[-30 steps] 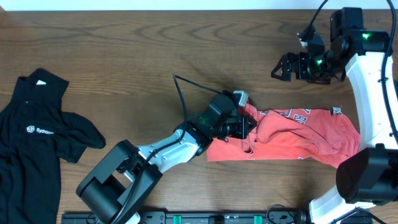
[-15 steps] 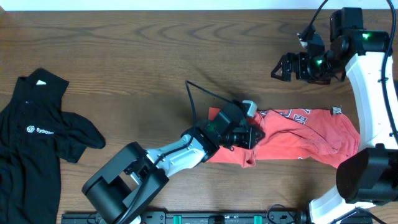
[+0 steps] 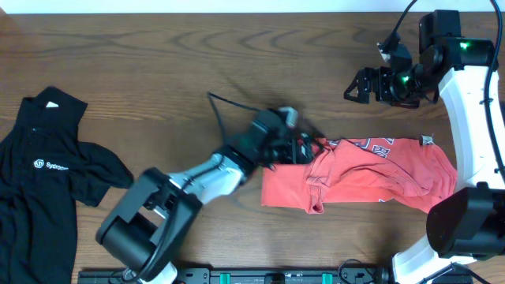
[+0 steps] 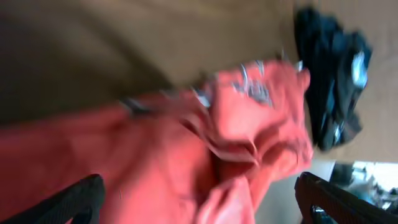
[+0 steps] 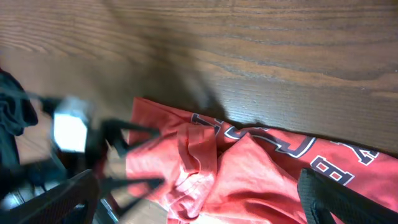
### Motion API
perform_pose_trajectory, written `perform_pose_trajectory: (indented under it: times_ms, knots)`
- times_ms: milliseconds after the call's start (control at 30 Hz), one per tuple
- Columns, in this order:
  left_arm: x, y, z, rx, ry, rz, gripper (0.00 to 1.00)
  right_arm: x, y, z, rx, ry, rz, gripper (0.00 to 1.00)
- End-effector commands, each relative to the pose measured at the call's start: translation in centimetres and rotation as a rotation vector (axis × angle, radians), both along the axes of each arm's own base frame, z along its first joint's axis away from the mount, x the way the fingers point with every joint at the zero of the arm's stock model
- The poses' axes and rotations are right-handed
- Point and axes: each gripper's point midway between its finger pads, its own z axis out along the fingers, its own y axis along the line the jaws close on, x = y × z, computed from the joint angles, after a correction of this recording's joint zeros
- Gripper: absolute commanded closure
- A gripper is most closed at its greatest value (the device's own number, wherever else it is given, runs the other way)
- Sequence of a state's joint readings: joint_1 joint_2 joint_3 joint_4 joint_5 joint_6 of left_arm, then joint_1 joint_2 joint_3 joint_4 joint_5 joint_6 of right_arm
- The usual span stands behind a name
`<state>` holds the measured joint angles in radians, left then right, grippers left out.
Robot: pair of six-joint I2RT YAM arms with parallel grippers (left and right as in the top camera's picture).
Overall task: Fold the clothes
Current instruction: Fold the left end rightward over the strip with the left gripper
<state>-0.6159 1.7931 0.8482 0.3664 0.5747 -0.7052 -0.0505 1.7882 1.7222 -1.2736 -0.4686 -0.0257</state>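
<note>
Closest to the bases, the coral-red T-shirt (image 3: pixel 379 177) lay bunched up on the right side of the wooden table (image 3: pixel 158 47). The left gripper (image 3: pixel 304 147), blurry, was at its left edge, jaws spread wide. Further back, the right gripper (image 3: pixel 357 85) hung over wood, also wide. The black collared shirt (image 3: pixel 39 181) lay far left.
</note>
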Motion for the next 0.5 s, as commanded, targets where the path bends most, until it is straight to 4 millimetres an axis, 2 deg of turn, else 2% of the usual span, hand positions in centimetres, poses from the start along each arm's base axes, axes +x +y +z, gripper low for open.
perform_pose_trajectory:
  times_ms: [0, 67, 200, 267, 367, 467]
  knots:
    - [1.4, 0.8, 3.4, -0.087, -0.037, -0.035, 0.0, 0.5, -0.8, 1.8, 0.018, -0.044, -0.035, 0.01]
    - [1.4, 1.5, 3.6, -0.086, -0.018, -0.028, 0.0, 0.5, -1.0, 1.8, 0.023, -0.045, -0.04, 0.01]
    - [-0.5, 1.0, 3.1, -0.079, 0.031, -0.092, 0.0, 0.7, -1.1, 1.9, 0.018, -0.052, -0.042, 0.01]
    - [-0.8, 1.1, 2.7, -0.061, 0.033, -0.103, 0.0, 0.7, -1.6, 1.7, -0.003, -0.047, -0.051, 0.01]
    - [0.5, 2.8, 2.7, -0.053, 0.035, -0.06, 0.0, 0.2, -5.5, 0.5, -0.135, 0.022, -0.203, 0.01]
    - [2.2, 5.7, 3.6, -0.041, 0.011, 0.002, 0.0, -1.1, -8.1, 0.2, -0.124, 0.093, -0.302, 0.01]
